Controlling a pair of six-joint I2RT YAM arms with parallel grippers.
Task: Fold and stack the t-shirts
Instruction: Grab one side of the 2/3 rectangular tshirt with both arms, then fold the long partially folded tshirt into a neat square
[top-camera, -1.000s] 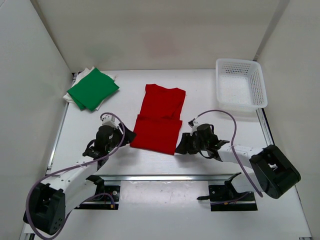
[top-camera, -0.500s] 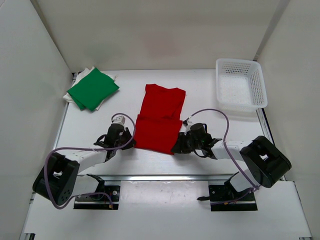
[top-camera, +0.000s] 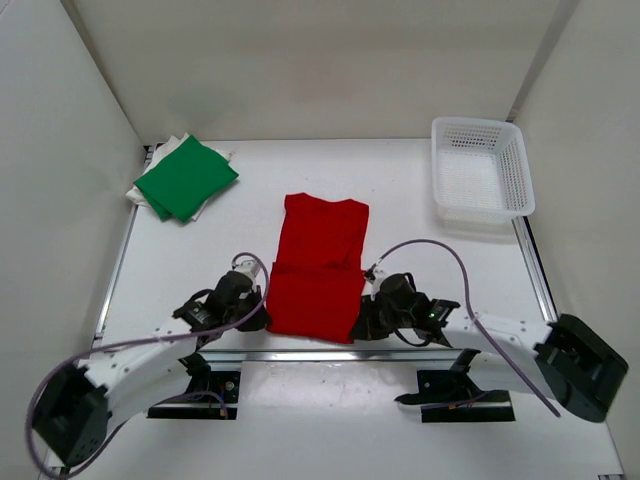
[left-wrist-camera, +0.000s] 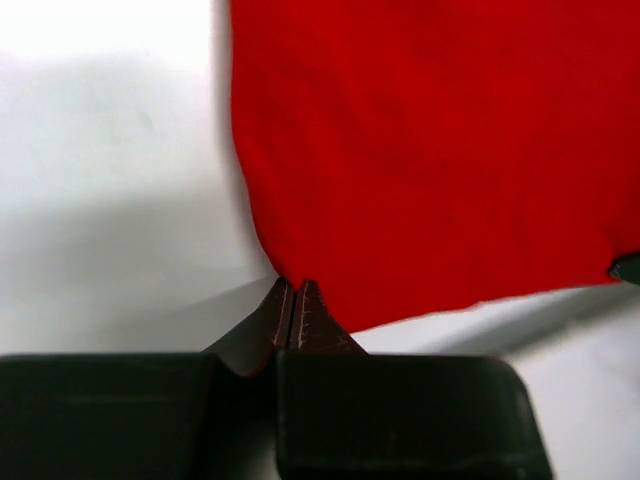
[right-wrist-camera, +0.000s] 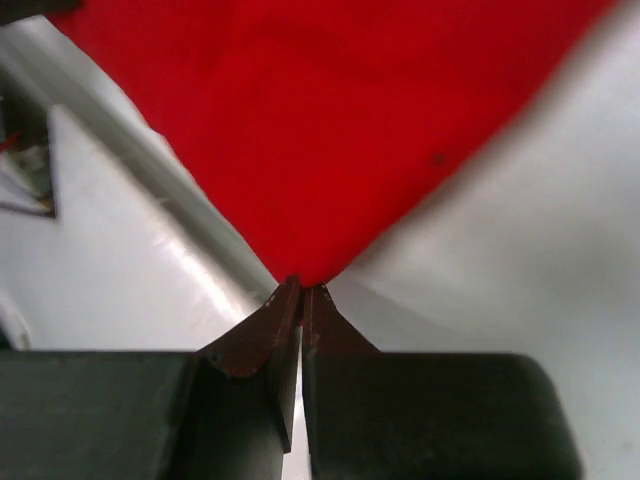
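Fingers (left-wrist-camera: 312, 318) of my left gripper (left-wrist-camera: 292, 292) pressed together, tips pinching the near-left corner of the red t-shirt (top-camera: 318, 265). Cloth runs straight out of the tips; wrist view sharp enough to be sure. My right gripper (right-wrist-camera: 300, 290): same picture, fingers tight together on the near-right corner of the red t-shirt, the corner drawn to a point at the tips. Both arms lie low, one at each side of the shirt's near hem.

White table (top-camera: 420, 200): carries everything. The red t-shirt lies about midway across it.

Red t-shirt: lies flat, long axis running away from me, sides folded in so that it makes a narrow panel. A crosswise crease line at about half its length. Near hem just short of the metal rail (top-camera: 330, 354) at my edge of the table. Surface mostly smooth.

White lattice basket (top-camera: 485, 213): far and to the right of the red t-shirt, well apart from it, upright.

Green t-shirt (top-camera: 187, 177): folded into a rough square, far and to the left of the red t-shirt, well apart, turned at an angle to it.

White t-shirt (top-camera: 172, 146): under the green one, only its edges showing past the green, also on the side toward the red t-shirt.
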